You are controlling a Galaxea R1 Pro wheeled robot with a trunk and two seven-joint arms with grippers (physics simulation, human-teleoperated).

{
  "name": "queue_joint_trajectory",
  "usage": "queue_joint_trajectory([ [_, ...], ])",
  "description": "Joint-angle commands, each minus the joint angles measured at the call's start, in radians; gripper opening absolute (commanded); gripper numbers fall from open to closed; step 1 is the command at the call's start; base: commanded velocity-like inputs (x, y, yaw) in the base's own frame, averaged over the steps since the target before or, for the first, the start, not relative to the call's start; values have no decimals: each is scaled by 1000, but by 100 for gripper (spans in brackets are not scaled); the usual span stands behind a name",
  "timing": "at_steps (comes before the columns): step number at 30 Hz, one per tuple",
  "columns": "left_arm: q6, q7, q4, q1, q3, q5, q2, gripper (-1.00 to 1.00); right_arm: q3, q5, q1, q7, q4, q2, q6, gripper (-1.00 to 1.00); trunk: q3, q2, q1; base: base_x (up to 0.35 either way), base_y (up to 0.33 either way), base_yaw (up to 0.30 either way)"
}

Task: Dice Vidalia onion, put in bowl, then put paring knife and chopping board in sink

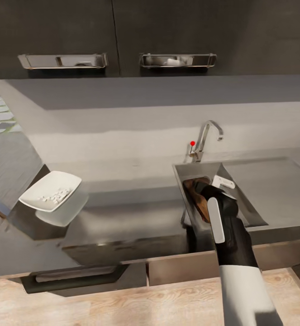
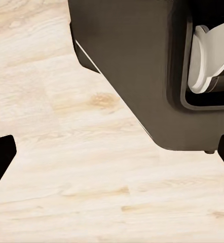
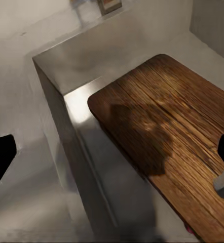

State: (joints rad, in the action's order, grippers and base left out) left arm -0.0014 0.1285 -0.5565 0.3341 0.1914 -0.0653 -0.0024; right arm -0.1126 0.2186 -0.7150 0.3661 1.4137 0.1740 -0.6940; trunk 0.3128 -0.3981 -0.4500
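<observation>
The right gripper (image 1: 203,189) reached down into the sink (image 1: 251,213) at the right end of the countertop (image 1: 136,181), its black wrist covering much of the basin; in the right wrist view its two dark fingertips (image 3: 0,157) stood wide apart at the edges of the picture with nothing between them, so the jaws were spread wide and held nothing; the chopping board (image 3: 178,142) lay inside the basin just under them, tilted, one rounded corner close to the steel wall; from the head view a strip of the brown board showed beside the wrist, and a white part of the gripper itself was visible beyond it; the chrome tap (image 1: 206,136) with its red-tipped lever stood behind the basin; well apart to the left, the white bowl (image 1: 51,190) rested on the counter with pale diced onion (image 1: 54,196) in it; the left gripper (image 2: 112,162) hung over light wood flooring (image 2: 66,177) beside a dark part of the robot's own body, its fingertips also spread wide and empty
</observation>
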Motion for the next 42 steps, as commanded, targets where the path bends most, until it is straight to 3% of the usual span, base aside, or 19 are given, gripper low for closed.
queue_joint_trajectory([
  [1,0,8,-2,0,6,-7,1,100,0,10,1,-5,3,1,-3,100,2,-2,0,-334,0,0],
  [8,0,8,-2,0,6,-7,1,100,1,-8,15,-67,12,1,-1,100,2,-2,0,-335,0,0],
  [42,0,8,-2,0,6,-7,1,100,5,-12,26,-73,21,1,-1,100,2,-2,0,-335,0,0],
])
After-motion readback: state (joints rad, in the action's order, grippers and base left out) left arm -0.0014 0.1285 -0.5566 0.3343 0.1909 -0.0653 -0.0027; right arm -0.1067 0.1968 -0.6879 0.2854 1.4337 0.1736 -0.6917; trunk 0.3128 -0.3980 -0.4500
